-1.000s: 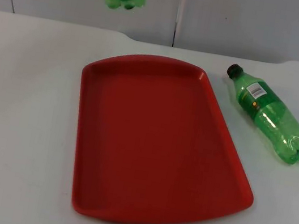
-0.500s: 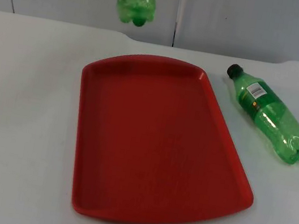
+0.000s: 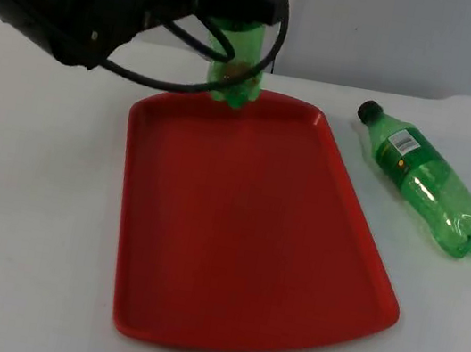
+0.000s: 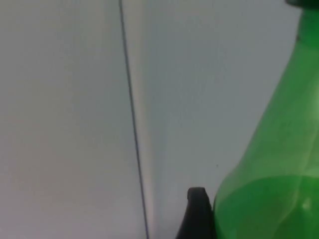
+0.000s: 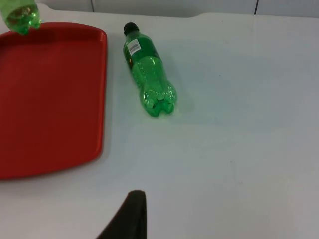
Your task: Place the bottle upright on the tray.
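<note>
Bottle (image 3: 235, 68) top hidden by left gripper (image 3: 237, 5) above tray (image 3: 253, 233).

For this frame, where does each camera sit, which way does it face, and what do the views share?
Top view: fixed above, looking down and forward at the red tray; the left arm reaches in, its left gripper holding the carried bottle over the tray's far edge.
Left wrist view: on the left arm, facing the grey partition wall; one black fingertip beside the carried bottle.
Right wrist view: on the waiting right arm, facing the lying bottle; one fingertip of the right gripper.
Shared: top and right wrist views both show tray and both bottles.
</note>
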### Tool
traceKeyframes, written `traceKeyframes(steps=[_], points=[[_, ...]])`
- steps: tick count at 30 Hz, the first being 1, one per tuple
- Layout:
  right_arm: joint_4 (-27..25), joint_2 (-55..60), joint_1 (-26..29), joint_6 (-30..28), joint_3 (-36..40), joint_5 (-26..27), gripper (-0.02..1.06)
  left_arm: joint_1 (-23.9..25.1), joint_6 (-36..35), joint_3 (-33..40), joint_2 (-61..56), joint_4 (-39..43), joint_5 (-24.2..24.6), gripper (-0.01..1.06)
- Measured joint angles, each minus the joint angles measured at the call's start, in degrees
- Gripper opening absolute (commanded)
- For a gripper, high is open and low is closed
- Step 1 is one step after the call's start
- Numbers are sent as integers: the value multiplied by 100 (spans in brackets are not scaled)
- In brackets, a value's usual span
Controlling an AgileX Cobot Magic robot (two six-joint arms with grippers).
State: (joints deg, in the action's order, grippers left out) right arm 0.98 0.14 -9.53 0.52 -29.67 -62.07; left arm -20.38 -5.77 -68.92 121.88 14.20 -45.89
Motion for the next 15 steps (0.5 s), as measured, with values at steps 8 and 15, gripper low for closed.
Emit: traceKeyframes(steps=[8,15], points=[[0,0,0,-11,0,0,105,0,0,11,404,350,-278,0],[0,0,0,-52,0,0,105,0,61,11,846,575,-460,0]])
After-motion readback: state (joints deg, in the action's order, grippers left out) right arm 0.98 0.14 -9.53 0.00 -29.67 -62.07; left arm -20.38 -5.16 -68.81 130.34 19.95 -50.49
